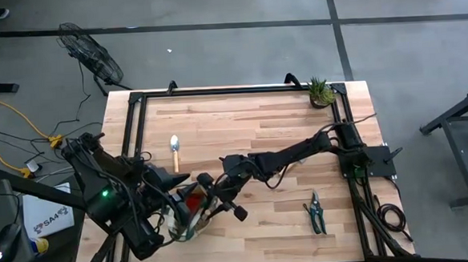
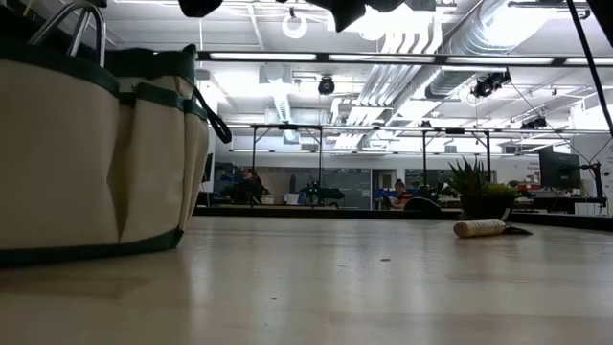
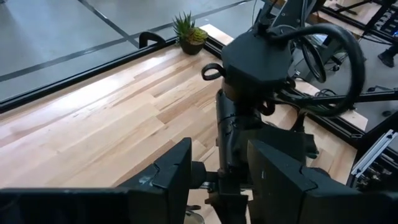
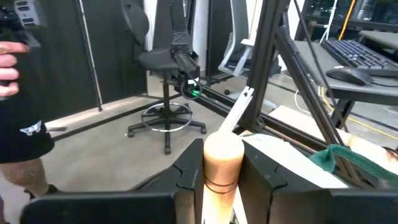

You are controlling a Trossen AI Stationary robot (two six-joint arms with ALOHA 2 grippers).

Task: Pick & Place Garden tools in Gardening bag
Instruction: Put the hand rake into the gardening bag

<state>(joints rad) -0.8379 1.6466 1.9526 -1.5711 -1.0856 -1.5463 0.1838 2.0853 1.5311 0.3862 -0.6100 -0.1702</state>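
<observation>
The beige gardening bag (image 1: 183, 222) (image 2: 91, 158) with green trim stands on its base at the table's near left, with something red (image 1: 194, 202) inside. My right gripper (image 1: 209, 198) (image 4: 222, 186) reaches over it from the right, shut on a wooden-handled tool (image 4: 222, 163). My left gripper (image 1: 167, 200) (image 3: 219, 186) hangs at the bag's left side, fingers apart with nothing seen between them. A wooden-handled trowel (image 1: 175, 151) (image 2: 479, 228) lies flat at mid table. Green-handled pruners (image 1: 315, 213) lie at the near right. My right gripper pinches the tool's wooden handle (image 4: 219, 177) between its two fingers, one on each side. The fingers come nearly level from the table's right and lie along the handle. The handle's rounded end sticks out ahead of the fingertips. The tool is lifted clear, beside the bag's green rim (image 4: 336, 158).
A small potted plant (image 1: 320, 92) (image 2: 474, 187) stands at the far right corner. A black frame rail (image 1: 240, 89) runs round the table's edge. Bare wood lies between the trowel and the pruners. A person's hand (image 4: 7, 68) shows in the room beyond.
</observation>
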